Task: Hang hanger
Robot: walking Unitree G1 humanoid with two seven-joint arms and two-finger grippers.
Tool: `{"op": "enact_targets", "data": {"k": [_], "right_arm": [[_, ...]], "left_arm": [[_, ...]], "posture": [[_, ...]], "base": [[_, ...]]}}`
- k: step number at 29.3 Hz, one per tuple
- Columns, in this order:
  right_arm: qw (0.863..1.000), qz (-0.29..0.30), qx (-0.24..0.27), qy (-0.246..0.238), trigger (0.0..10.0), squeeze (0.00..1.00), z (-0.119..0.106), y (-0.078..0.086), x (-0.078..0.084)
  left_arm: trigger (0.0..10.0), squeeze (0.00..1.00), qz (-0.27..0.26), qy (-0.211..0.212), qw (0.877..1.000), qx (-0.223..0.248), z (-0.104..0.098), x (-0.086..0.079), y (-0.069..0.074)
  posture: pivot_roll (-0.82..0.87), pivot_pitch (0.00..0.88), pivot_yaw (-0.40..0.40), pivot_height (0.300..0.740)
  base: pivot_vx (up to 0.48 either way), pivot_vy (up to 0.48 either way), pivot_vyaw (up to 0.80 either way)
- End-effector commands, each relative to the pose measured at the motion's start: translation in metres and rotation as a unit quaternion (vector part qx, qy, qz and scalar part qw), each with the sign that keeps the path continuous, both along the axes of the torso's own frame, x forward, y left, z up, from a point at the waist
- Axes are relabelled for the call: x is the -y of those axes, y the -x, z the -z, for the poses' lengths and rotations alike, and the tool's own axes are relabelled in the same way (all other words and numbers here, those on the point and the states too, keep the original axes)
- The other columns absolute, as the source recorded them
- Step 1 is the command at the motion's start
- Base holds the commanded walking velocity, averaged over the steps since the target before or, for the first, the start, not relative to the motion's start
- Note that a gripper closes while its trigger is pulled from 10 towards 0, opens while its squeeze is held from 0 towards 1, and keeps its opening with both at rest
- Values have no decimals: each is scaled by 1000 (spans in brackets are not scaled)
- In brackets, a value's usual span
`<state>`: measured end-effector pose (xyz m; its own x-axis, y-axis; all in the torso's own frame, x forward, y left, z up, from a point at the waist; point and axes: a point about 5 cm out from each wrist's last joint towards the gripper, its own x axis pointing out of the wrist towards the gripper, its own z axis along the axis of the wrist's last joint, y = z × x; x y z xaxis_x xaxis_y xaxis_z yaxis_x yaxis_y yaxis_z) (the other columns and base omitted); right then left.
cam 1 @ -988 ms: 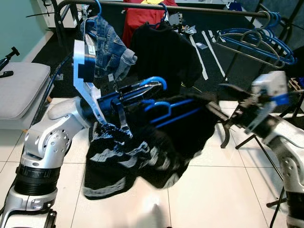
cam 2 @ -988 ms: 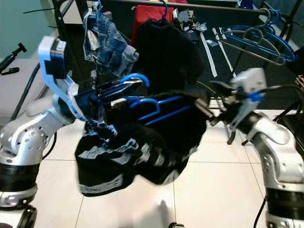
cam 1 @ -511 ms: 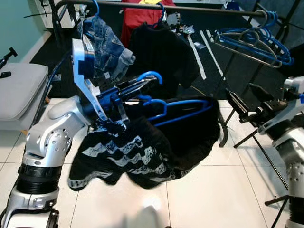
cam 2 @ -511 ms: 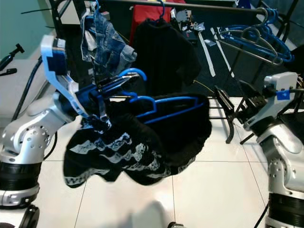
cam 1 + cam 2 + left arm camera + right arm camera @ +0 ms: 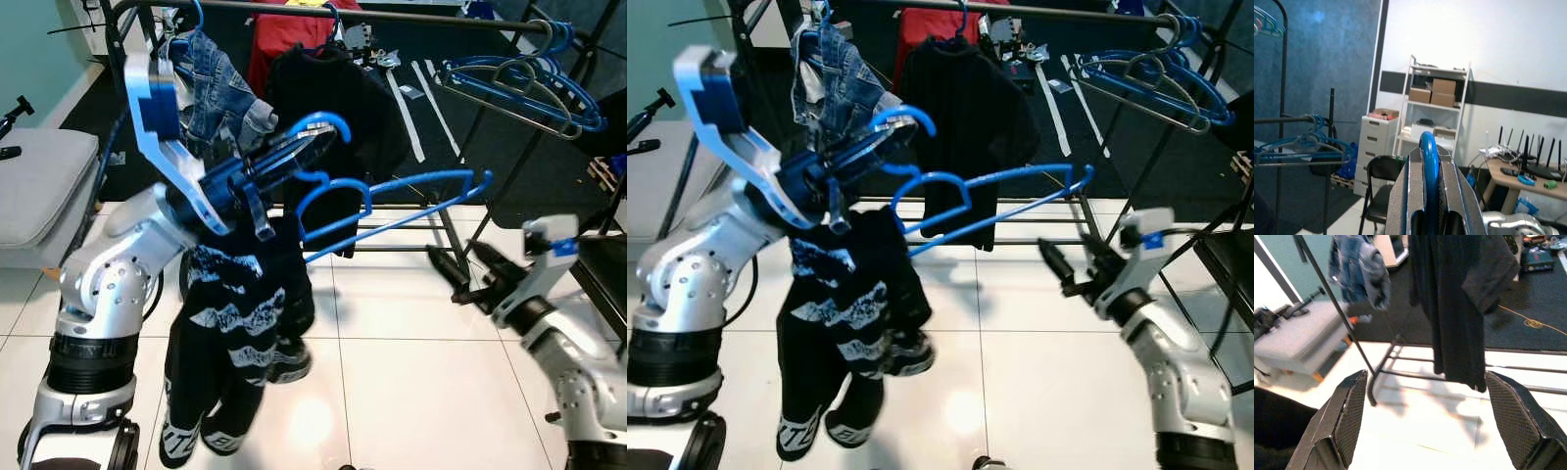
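In the left eye view, the left claw (image 5: 294,157) is clamped on the hook of a blue hanger (image 5: 392,206), held below the clothes rail (image 5: 392,17). A black patterned garment (image 5: 230,333) hangs off the hanger's near end, drooping toward the floor. The right claw (image 5: 468,277) sits apart from the hanger, below its far tip.

In the left wrist view, the fingers (image 5: 1400,200) pinch the blue hook (image 5: 1429,161).

In the right wrist view, the right claw's fingers (image 5: 1344,418) are spread wide, empty.
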<state>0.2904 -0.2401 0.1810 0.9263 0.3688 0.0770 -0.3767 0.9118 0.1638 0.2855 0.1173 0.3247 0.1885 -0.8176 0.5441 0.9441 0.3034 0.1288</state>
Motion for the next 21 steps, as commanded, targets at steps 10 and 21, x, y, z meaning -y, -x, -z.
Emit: {"op": "enact_targets", "data": {"k": [10, 21], "right_arm": [[952, -304, 36, 29, 10000, 0, -6, 47, -63], [927, -364, 53, 73, 10000, 0, -14, 44, -83]], "left_arm": [[2706, 0, -36, -10, 999, 0, -11, 12, -8], [2471, 0, -18, 6, 1000, 6, -23, 21, -5]], "posture": [[-27, 191, -22, 740], [-16, 196, -11, 740]], "base": [[0, 0, 0], [0, 0, 0]]}}
